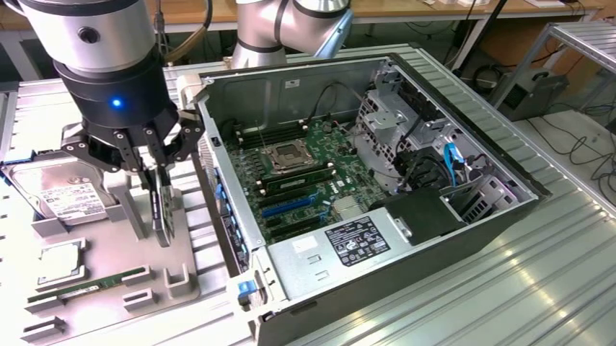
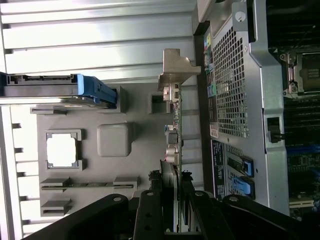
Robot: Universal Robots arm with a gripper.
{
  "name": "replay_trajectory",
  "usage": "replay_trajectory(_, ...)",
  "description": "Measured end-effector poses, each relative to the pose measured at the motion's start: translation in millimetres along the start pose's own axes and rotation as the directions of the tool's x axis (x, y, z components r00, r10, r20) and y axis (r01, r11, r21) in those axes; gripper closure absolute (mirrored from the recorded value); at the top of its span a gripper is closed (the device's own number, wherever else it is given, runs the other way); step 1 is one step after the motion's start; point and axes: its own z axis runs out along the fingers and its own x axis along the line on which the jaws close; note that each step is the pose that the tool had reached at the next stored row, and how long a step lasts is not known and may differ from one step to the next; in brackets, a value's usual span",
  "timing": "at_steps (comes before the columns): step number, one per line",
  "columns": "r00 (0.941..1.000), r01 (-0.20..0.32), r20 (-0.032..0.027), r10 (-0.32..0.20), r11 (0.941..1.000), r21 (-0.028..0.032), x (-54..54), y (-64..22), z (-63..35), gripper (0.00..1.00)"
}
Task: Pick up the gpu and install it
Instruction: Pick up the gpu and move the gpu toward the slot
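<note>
- Nearest me, at the exterior view's left, a grey holder tray [image 1: 183, 277] on the worktop [image 1: 539, 274] carries a green memory stick [image 1: 91, 285] and a square processor chip [image 1: 60, 259] in their own pockets.
- Just beyond them the gpu [image 1: 161, 213] hangs on edge above the tray, with its round fan facing sideways and its silver bracket [image 2: 176, 70] at one end.
- The end effector [image 1: 154, 173] sits directly above it, its fingers closed around the card's upper edge from both faces. It looks like a firm grip on the gpu, with the card's lower edge clear above the tray.
- To my eye, the step in hand is carrying the card over to the computer case. It wants a high, steady carry with the card kept upright, so neither the bracket nor the bottom edge catches the case walls.
- A silver hard drive [image 1: 60, 193] lies just beside, further left.
- Further right, the open computer case [image 1: 462, 108] lies on its side, with the motherboard [image 1: 308, 180] and blue slots [image 1: 288, 207] exposed.
</note>
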Motion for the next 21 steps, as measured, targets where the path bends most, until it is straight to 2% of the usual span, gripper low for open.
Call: replay_trajectory(21,1.0000,0.000,0.0001,0.000,1.0000,-0.0001,-0.1,0.3,-5.5,0.74)
